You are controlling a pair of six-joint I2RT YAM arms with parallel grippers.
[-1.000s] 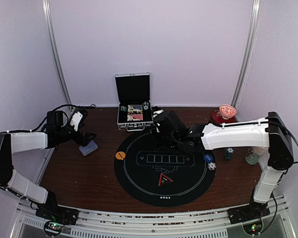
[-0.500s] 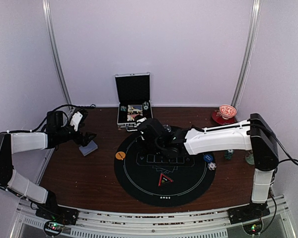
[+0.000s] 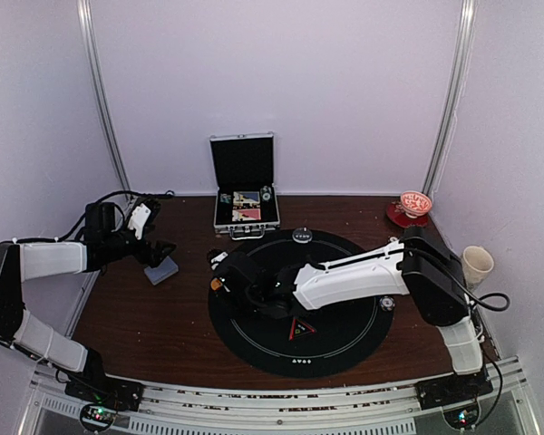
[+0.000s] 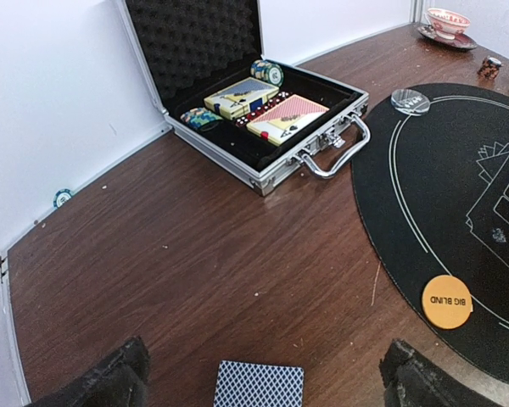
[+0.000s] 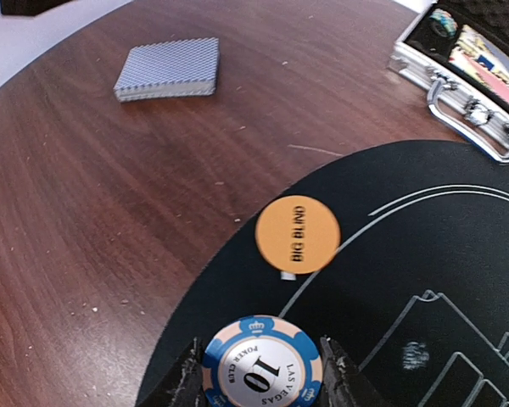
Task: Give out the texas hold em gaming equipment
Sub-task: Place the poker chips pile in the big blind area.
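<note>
The brown table (image 3: 145,317) carries a large round black mat (image 3: 344,337) in its middle. A silver case (image 3: 245,186) stands at the far edge with its lid open, and card boxes and chips are inside it.

The right arm reaches across the mat to the mat's left rim. Its tool (image 5: 263,383) is partly closed on a blue-and-peach poker chip (image 5: 261,363) marked 10, which it grips by the rim and holds flat, face up. The chip hangs over the mat's left rim, just on the near side of the orange BIG BLIND disc (image 5: 297,234), which lies on the mat. Chip and disc are not touching.

The left tool (image 4: 265,360) is near the table's left edge with its fingers spread as wide as they go. It holds nothing. The grey-blue-backed deck of cards (image 4: 259,387) lies on the table between those fingers and below them.

A grey disc (image 3: 301,235) sits at the mat's far rim, and another chip (image 3: 386,304) sits at its right rim.

The step in hand looks to be delivering this chip to the seat marked by the orange disc. Next, the right tool should probably lower until the chip is on the mat and then open. The chip should land beside the disc, not on top of it, and should not slide off the rim onto the wood. The deck looks undealt, so the cards likely come later.
</note>
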